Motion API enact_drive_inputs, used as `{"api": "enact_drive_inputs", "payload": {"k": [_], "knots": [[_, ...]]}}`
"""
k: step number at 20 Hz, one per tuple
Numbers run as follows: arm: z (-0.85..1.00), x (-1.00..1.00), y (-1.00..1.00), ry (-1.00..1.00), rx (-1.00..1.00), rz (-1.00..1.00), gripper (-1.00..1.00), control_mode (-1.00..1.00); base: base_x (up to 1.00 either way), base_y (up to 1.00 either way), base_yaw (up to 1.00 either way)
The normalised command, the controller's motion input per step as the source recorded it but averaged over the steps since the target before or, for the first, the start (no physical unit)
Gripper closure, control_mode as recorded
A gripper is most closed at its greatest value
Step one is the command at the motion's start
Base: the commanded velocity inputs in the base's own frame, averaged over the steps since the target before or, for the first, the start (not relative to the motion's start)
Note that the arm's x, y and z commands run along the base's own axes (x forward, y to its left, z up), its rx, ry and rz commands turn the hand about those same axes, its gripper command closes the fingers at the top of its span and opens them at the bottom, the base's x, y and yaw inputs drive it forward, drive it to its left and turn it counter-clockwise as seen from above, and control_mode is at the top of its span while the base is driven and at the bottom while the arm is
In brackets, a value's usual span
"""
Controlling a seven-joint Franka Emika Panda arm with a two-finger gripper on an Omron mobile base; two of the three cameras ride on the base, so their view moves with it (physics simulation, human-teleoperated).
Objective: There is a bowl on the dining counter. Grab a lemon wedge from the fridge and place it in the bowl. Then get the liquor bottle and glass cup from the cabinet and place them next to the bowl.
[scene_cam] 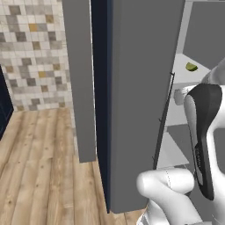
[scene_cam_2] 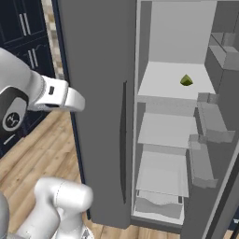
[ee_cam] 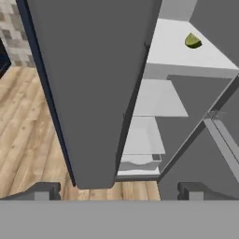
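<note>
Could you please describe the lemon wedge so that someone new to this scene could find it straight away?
Start at the tall grey fridge, whose right door stands open onto pale shelves. On the upper shelf lies the lemon wedge, towards the right. It is a small yellow-green piece, the only coloured thing among the grey and white shelves and door bins.

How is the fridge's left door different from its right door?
The left door is shut, while the right door is swung wide open, so the lemon wedge on an inner shelf shows. The left door shows its flat outer face with a slim dark handle; the right door shows its inner side, lined with grey bins. Both doors are tall and dark grey.
</note>
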Motion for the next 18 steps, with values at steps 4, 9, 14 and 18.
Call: {"api": "enact_drive_inputs", "payload": {"k": [4, 9, 14, 18], "knots": [[0.00, -0.09, 0.02, 0.07, 0.04, 0.00, -1.00, -1.00, 0.00, 0.00, 0.00], [0.00, 0.00, 0.00, 0.00, 0.00, 0.00, -1.00, -1.00, 0.00, 0.00, 0.00], [0.00, 0.00, 0.00, 0.00, 0.00, 0.00, -1.00, 1.00, -0.01, -0.45, 0.00], [0.00, 0.00, 0.00, 0.00, 0.00, 0.00, -1.00, 1.00, 0.02, -0.74, 0.00]]}}
